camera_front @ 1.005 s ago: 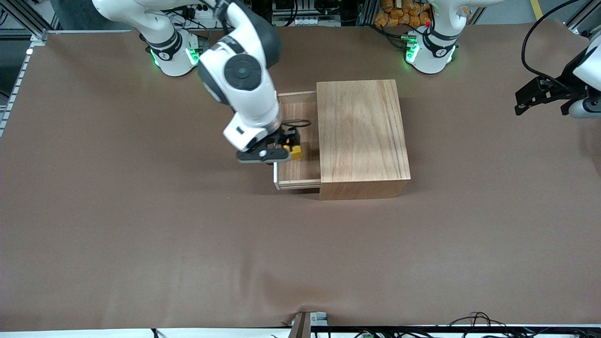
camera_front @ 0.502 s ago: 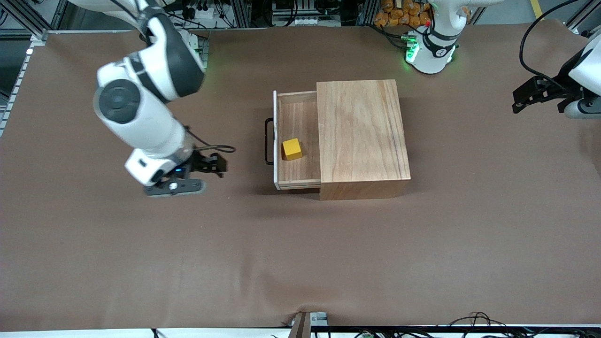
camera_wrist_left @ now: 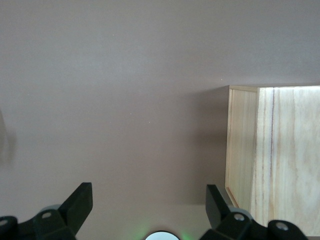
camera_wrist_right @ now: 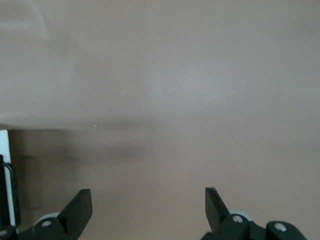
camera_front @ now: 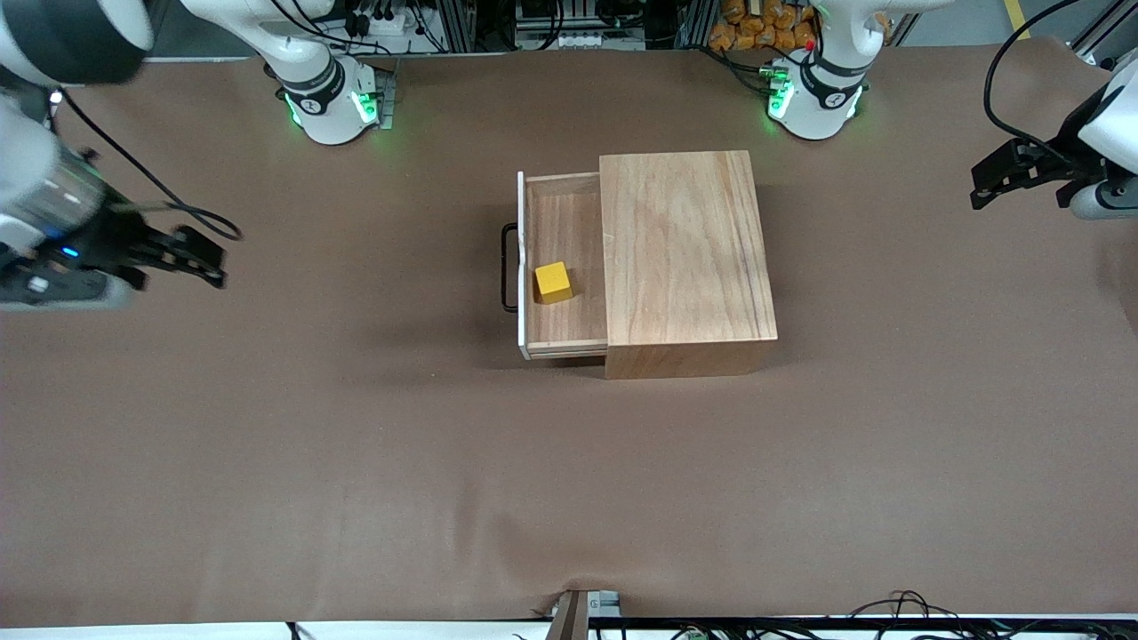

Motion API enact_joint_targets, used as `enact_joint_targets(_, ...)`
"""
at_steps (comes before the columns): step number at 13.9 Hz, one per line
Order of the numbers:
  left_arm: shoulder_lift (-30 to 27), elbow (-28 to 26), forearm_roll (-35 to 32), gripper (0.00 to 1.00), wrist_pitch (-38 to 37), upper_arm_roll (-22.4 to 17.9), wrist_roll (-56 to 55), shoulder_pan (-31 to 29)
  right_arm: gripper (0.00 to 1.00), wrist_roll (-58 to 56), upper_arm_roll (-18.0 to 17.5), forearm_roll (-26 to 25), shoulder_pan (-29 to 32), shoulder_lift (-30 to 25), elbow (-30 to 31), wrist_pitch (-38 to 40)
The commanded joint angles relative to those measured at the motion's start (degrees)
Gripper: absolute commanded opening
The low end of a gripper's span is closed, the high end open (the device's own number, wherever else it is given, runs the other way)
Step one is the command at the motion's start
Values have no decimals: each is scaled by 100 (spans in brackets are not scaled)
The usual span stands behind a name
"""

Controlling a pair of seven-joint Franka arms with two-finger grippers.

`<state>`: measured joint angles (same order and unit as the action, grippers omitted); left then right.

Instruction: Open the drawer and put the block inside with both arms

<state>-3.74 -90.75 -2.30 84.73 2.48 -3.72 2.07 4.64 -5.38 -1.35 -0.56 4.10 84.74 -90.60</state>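
The block [camera_front: 553, 283] sits in the drawer [camera_front: 564, 333], resting on the drawer floor close to the pale front panel and apart from the wooden box [camera_front: 683, 260]. The drawer is pulled out toward the right arm's end of the worktop [camera_front: 356, 462], its black loop handle [camera_front: 508, 267] pointing that way. Nothing touches the block.

The right gripper [camera_front: 200, 256] hangs over bare worktop at the right arm's end, well apart from the drawer, its 2 fingers [camera_wrist_right: 80, 210] spread wide and holding nothing.

The left gripper [camera_front: 996, 182] waits over the worktop at the left arm's end, well apart from the box, its fingers [camera_wrist_left: 80, 202] also wide and empty.
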Motion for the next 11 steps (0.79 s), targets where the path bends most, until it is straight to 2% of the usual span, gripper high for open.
enact_joint_targets(1, -162, -135, 37, 100, -44, 78, -76, -75, 100, -383, 194, 3, 117, -461, 228, 209)
enact_joint_targets(6, -276, -294, 37, 100, -44, 78, -24, -75, 100, -752, 669, 12, 126, -603, 245, 500)
enact_joint_targets(11, -434, -452, 28, 100, -35, 95, -32, -75, 100, -824, 705, 12, 153, -603, 245, 500)
